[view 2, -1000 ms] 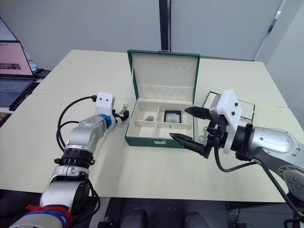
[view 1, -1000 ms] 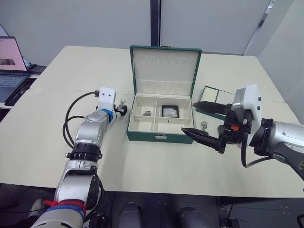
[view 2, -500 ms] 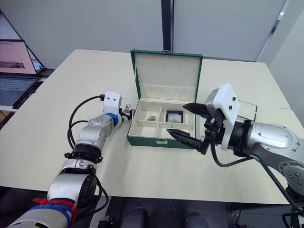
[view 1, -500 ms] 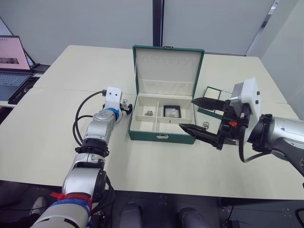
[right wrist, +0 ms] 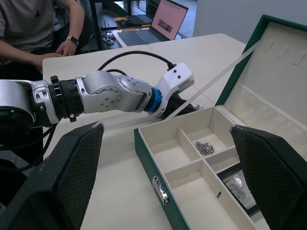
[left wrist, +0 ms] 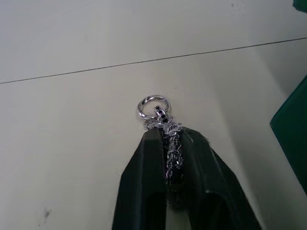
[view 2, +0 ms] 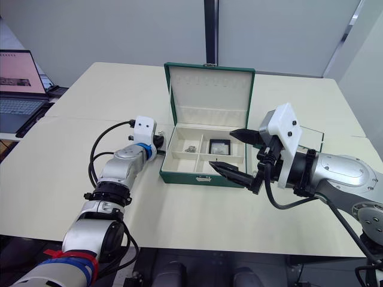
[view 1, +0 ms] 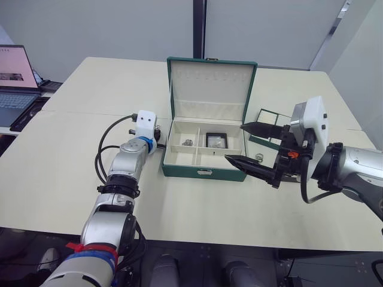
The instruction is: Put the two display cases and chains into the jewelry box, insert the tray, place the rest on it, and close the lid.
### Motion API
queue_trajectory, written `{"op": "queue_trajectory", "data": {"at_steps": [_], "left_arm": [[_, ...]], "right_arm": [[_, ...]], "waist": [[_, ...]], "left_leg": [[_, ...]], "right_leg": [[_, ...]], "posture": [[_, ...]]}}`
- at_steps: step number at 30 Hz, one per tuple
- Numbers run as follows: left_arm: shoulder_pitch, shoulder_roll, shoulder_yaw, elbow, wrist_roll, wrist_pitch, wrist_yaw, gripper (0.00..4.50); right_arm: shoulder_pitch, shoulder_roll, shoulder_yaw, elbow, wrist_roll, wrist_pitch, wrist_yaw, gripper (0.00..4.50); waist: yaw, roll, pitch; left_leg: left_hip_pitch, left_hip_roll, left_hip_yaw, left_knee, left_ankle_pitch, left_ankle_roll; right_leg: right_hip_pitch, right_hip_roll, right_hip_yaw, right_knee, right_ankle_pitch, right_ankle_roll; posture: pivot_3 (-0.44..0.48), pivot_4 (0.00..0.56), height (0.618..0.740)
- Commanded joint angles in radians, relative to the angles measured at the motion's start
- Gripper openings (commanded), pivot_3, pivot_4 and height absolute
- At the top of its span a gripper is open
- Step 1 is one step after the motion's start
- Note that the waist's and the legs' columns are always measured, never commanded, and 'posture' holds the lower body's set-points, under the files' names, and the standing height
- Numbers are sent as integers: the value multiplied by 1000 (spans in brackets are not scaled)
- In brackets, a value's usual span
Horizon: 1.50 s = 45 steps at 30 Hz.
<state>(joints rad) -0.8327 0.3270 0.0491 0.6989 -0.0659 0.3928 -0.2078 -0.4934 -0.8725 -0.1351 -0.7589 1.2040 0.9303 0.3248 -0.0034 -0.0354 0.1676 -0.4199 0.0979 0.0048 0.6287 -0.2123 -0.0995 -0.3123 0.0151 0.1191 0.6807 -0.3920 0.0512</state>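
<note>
An open laptop [view 1: 13,76] with a lit pinkish screen is sitting on a side desk at the far left, beyond the pale beige table [view 1: 78,173]. In the right wrist view a person [right wrist: 36,28] in a grey shirt is sitting near a second laptop [right wrist: 153,26].

The left gripper [left wrist: 170,143] is hovering just beside the left wall of the box, its two black fingers [left wrist: 139,177] pinching together on a small silver link chain [left wrist: 165,136]; the chain's ring is sticking out past the fingertips over bare table.

The large dark green rectangular jewelry box [view 1: 203,170] with cream lining is standing open mid-table, its hinged cream-lined lid [view 1: 210,86] upright at the back. A second small bunch of silver chain [view 1: 187,142] is lying in the rear left compartment. One small square black-framed display case [view 1: 215,140] is lying in the rear right compartment. Front compartments are looking empty.

The right gripper [view 1: 248,145] is hanging at the box's right front corner, its black fingers spread wide apart, holding nothing. Just behind its lower finger a small silver item [view 1: 258,158] is lying on the table; cannot tell what it is. The shallow green-rimmed tray [view 1: 266,116] is resting on the table right of the box, partly hidden by the right arm.
</note>
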Motion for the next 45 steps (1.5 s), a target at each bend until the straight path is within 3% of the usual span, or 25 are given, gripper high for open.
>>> {"op": "queue_trajectory", "data": {"at_steps": [1, 16, 27, 37, 45], "left_arm": [[18, -4, 2, -10, 10, 19, 3, 7], [24, 12, -9, -69, 37, 20, 0, 7], [38, 48, -1, -302, 46, 114, -8, 7], [170, 140, 18, -846, 5, 492, -67, 7], [205, 340, 104, -1241, -163, 952, -215, 7]], "right_arm": [[-10, -12, -17, -12, 12, -8, 0, 4500], [10, -12, -21, -14, -6, -18, 23, 4500], [8, -5, -16, -12, -15, -18, 18, 4500], [63, -42, -80, -1, 17, -21, 64, 4500], [205, -125, -240, 24, 89, -22, 180, 4500]], "waist": [[0, 0, 0], [0, 0, 0], [2, 0, 0], [2, 0, 0], [0, 0, 1]], "left_leg": [[0, 0, 0, 0, 0, 0], [0, 0, 0, 0, 0, 0], [-1, 0, 0, 0, 0, 0], [-2, 1, 0, 0, 0, 0], [-1, 1, -1, 0, 0, 0]], "right_leg": [[0, 0, 0, 0, 0, 0], [0, 0, 0, 0, 0, 0], [-1, 0, 0, 0, 0, 0], [-1, 0, 0, 0, 0, 0], [-1, 0, 0, 0, 0, 0]], "posture": [[0, 150, 740], [0, 150, 740], [0, 150, 740], [0, 150, 740], [0, 150, 740]]}}
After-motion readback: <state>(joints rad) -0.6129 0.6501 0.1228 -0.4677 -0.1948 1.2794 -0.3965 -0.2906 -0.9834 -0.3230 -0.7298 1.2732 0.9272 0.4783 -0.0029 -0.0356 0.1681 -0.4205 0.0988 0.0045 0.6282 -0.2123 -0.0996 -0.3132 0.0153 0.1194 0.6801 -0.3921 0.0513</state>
